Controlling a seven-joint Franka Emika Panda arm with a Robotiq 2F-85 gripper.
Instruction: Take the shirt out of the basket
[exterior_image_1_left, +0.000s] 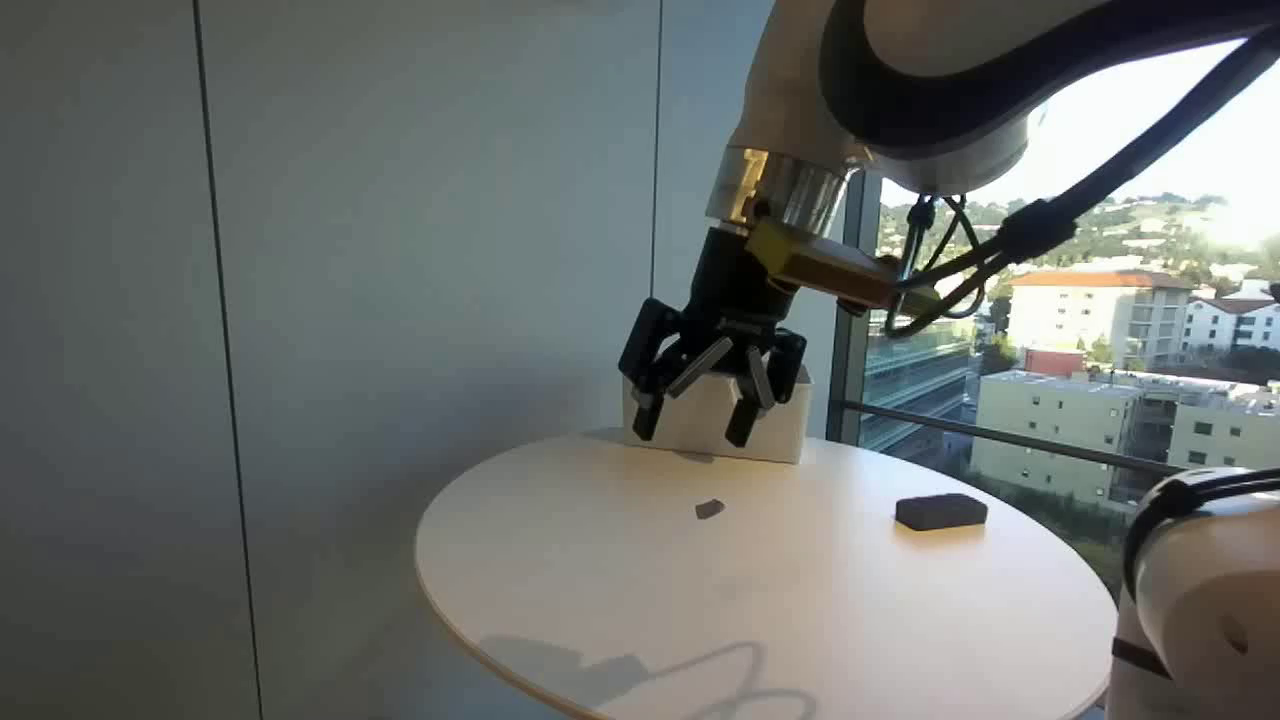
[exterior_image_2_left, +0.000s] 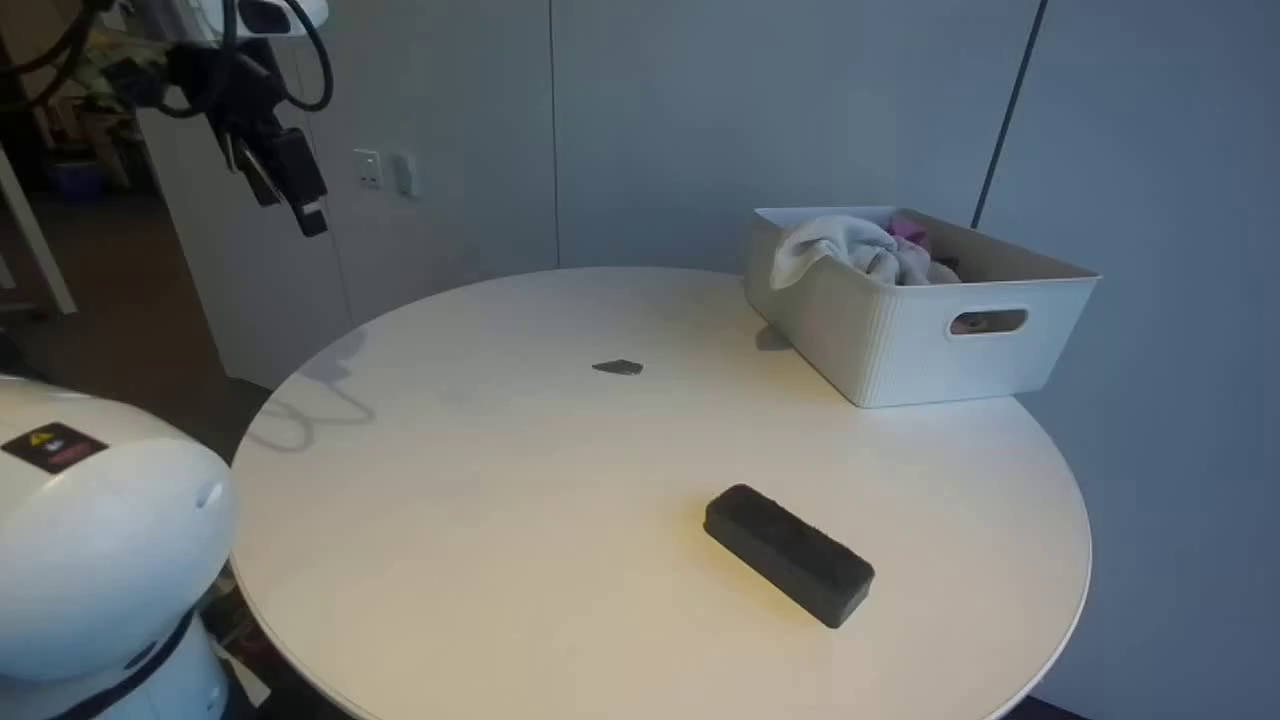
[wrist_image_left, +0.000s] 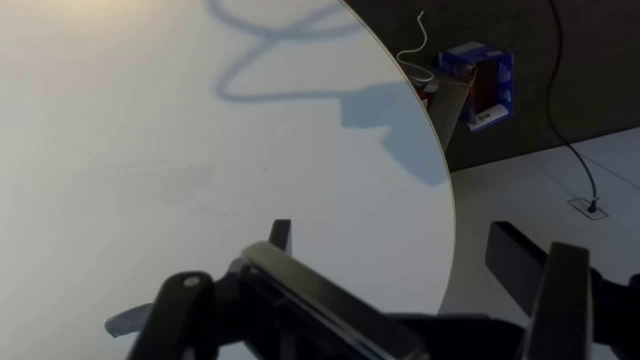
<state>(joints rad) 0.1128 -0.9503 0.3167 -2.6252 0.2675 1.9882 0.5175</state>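
A white basket (exterior_image_2_left: 910, 355) stands at the table's edge by the wall; it also shows behind my gripper in an exterior view (exterior_image_1_left: 783, 432). A pale grey-white cloth (exterior_image_2_left: 845, 243), perhaps the shirt, lies in it and hangs over one rim. A purple cloth (exterior_image_2_left: 908, 232) shows beside it; which one is the shirt I cannot tell. In the other picture of the basket its contents are hidden. My gripper (exterior_image_1_left: 692, 428) (exterior_image_2_left: 290, 210) is open and empty, high above the table and well apart from the basket. In the wrist view its fingers (wrist_image_left: 397, 247) stand wide apart; no basket shows there.
The round white table (exterior_image_2_left: 480, 560) bears a black block (exterior_image_2_left: 790, 555) and a small grey flat piece (exterior_image_2_left: 618, 367). The grey piece also shows in the wrist view (wrist_image_left: 129, 320). A wall (exterior_image_2_left: 700, 120) rises behind the table and basket. A window (exterior_image_1_left: 1080, 400) is on another side.
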